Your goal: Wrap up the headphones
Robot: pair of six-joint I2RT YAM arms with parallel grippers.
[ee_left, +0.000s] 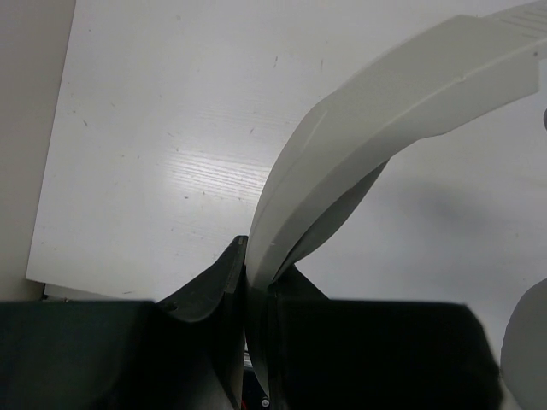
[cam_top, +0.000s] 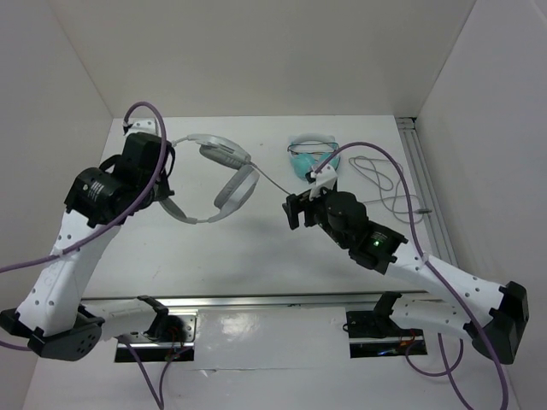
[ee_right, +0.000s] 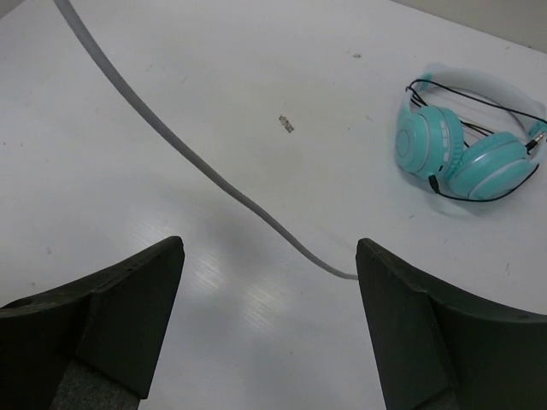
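- The large light-grey over-ear headphones [ee_left: 385, 128] show only a stretch of headband in the left wrist view; the rest runs off the upper right edge.
- The left fingers [ee_left: 209, 286] are hidden from above under the black wrist housing [cam_top: 141, 162].
- The thin pale cable [ee_right: 197, 162] leaves the right wrist view at the top left, and its lower end slips behind a right finger [ee_right: 427, 333].
- The small teal headphones [cam_top: 301, 158] are partly covered from above by the right arm [cam_top: 359, 226].
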